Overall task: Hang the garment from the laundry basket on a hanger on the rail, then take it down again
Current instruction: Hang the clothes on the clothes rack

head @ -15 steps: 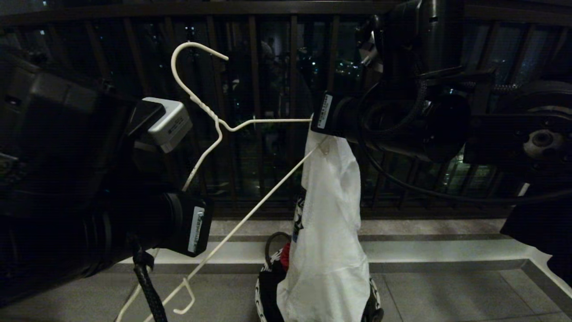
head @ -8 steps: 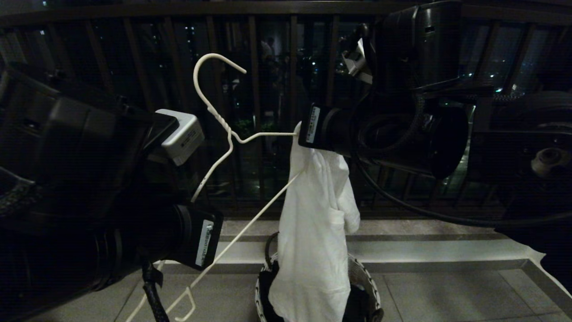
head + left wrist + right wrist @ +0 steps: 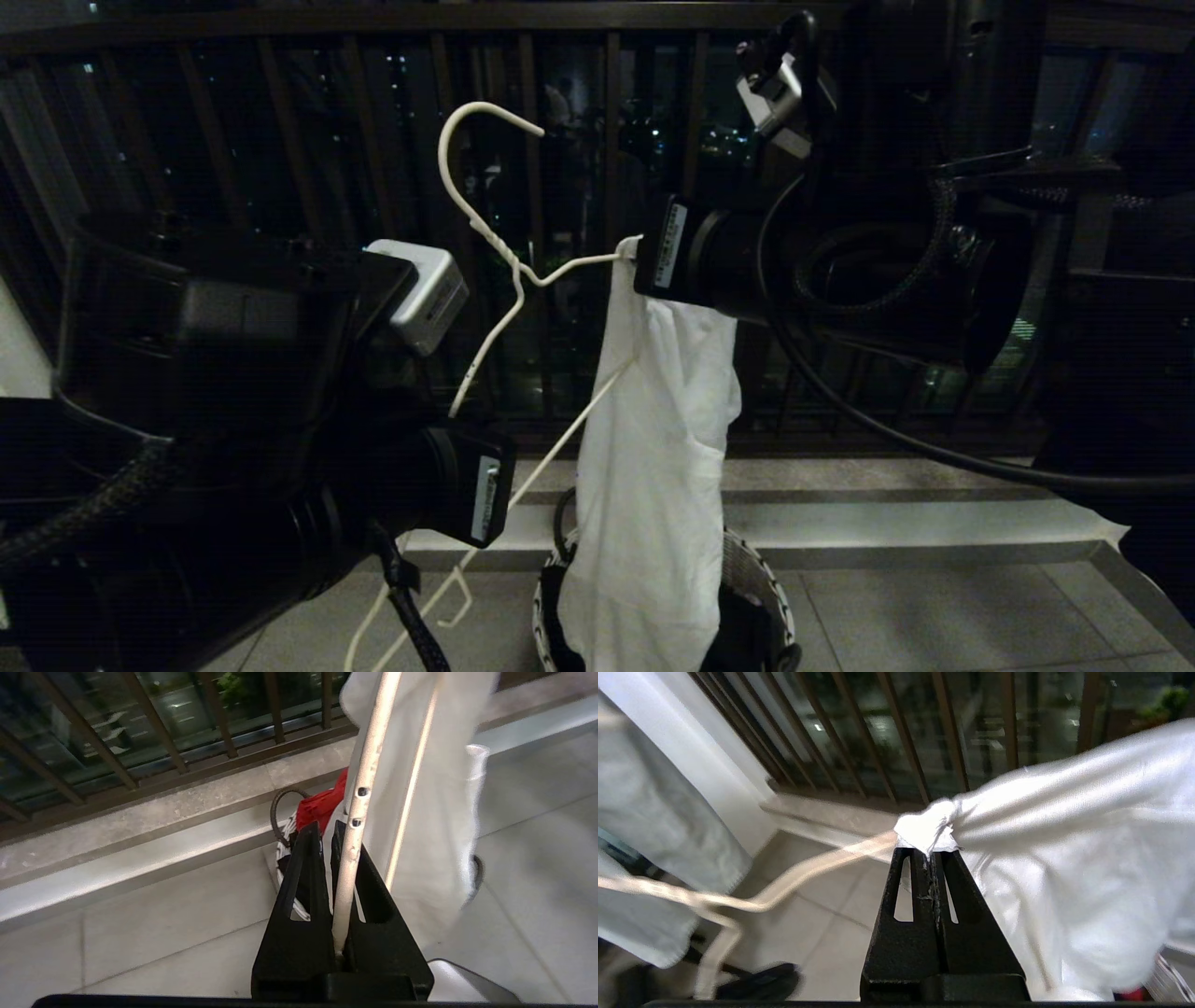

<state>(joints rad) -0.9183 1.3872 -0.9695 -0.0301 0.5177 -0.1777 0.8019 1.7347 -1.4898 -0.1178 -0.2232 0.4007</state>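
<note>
- Left gripper (image 3: 329,830) clenched on hanger (image 3: 357,812) arm: thin, stiff wire, light, likely to swivel.
- Right gripper (image 3: 927,851) pinches shirt (image 3: 1064,858) edge at the hanger's other end; soft, limp cloth, best held bunched.
- Shirt dangles over basket (image 3: 752,565).

Dim night scene, motion-blurred wrist views

Dark balcony railing (image 3: 373,187) of vertical bars runs across from nine to three o'clock, city lights glinting behind. Grey tiled floor (image 3: 934,616) spreads at five o'clock. A red cloth (image 3: 322,805) shows in the left wrist view.
</note>
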